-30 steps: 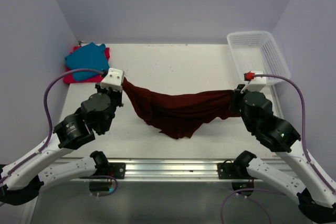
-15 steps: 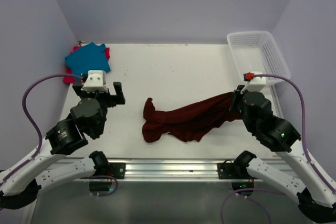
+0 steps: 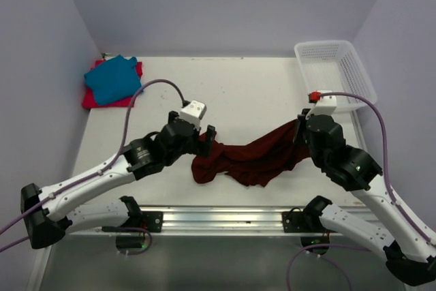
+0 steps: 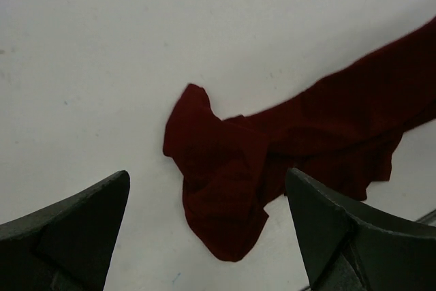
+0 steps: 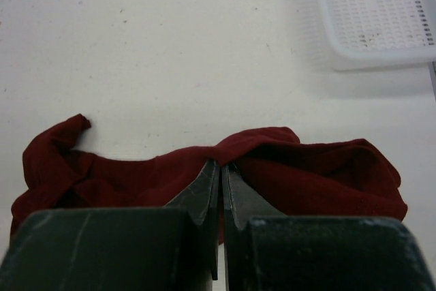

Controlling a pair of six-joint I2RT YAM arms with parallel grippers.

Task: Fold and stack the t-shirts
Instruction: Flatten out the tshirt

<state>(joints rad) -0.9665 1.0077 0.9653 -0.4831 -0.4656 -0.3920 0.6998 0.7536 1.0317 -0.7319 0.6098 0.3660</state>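
The dark maroon t-shirt (image 3: 248, 158) lies crumpled across the front middle of the table. My right gripper (image 5: 221, 165) is shut on a fold of this maroon shirt (image 5: 306, 175) at its right end. My left gripper (image 4: 208, 189) is open and hovers over the shirt's bunched left end (image 4: 218, 189), with nothing between its fingers (image 4: 88, 209). In the top view the left gripper (image 3: 206, 138) sits just above that left end. At the back left, a teal blue t-shirt (image 3: 112, 78) rests on a red-pink t-shirt (image 3: 92, 99).
A white mesh basket (image 3: 335, 73) stands at the back right corner, also seen in the right wrist view as the basket (image 5: 381, 18). Purple cables loop from both arms. Lavender walls close in the table on three sides.
My left gripper let go of the maroon shirt, opened, and swung right and down over its dropped left end. The shirt slumped onto the table. The right gripper kept its hold.
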